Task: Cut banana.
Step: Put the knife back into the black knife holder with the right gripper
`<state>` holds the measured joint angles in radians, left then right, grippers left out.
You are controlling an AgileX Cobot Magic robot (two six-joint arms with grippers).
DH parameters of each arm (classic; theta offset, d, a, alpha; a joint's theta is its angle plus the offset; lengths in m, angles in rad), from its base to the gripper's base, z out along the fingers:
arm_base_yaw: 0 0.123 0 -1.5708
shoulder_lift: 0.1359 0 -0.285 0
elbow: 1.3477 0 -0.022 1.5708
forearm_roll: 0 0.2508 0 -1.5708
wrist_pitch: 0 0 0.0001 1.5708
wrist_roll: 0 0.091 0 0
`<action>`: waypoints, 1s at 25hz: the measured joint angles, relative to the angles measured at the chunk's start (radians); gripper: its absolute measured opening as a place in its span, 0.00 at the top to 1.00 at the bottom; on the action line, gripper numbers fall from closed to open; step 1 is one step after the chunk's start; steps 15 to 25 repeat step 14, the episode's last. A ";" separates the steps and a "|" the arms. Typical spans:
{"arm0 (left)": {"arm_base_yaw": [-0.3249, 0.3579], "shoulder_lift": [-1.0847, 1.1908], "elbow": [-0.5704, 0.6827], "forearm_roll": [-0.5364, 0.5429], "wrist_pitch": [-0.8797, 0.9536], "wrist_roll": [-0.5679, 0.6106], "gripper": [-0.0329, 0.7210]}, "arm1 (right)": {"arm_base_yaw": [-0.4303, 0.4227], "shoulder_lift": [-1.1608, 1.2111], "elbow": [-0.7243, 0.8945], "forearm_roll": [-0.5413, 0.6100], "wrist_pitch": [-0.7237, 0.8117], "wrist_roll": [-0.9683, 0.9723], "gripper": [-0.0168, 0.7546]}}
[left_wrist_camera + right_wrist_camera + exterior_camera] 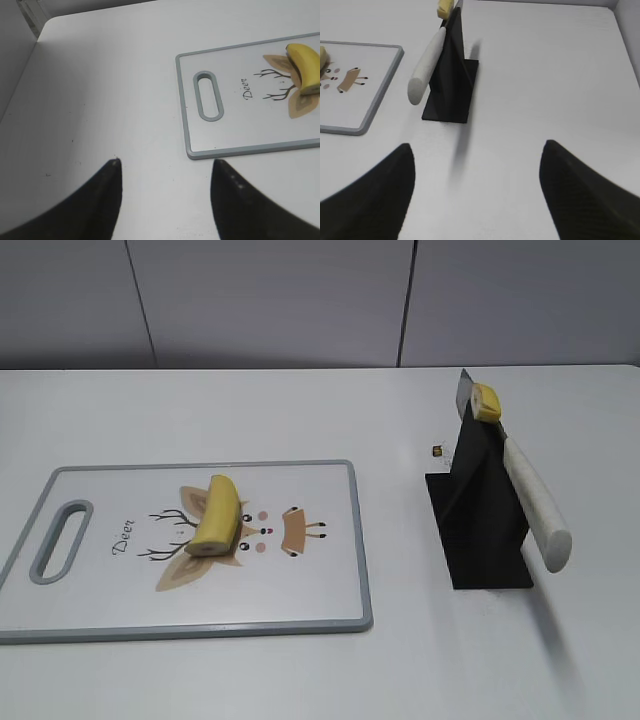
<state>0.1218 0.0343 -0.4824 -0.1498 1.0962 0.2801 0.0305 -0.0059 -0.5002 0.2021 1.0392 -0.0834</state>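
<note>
Banana (217, 516): 1 yellow, curved piece lying on the cutting board (330, 620), over the printed deer motif near the board's centre. Its near end is cut flat, showing a pale cross-section; the far end tapers away from the camera.

Banana slice (486, 400): 1 small yellow piece stuck to the knife blade at the top of the black holder.

Knife (530, 500): metal blade, white handle. It rests slanted in the holder, handle pointing down toward the camera, well apart from the board.
</note>
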 joint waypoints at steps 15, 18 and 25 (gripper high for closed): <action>0.000 0.000 0.000 -0.001 0.000 0.000 0.22 | -0.017 0.000 0.000 0.000 0.000 0.000 0.22; 0.000 0.000 0.000 -0.001 0.000 0.000 0.22 | -0.017 0.000 0.000 0.000 0.000 0.000 0.22; 0.000 0.000 0.000 -0.001 0.000 0.000 0.22 | -0.017 0.000 0.000 0.000 0.000 0.000 0.22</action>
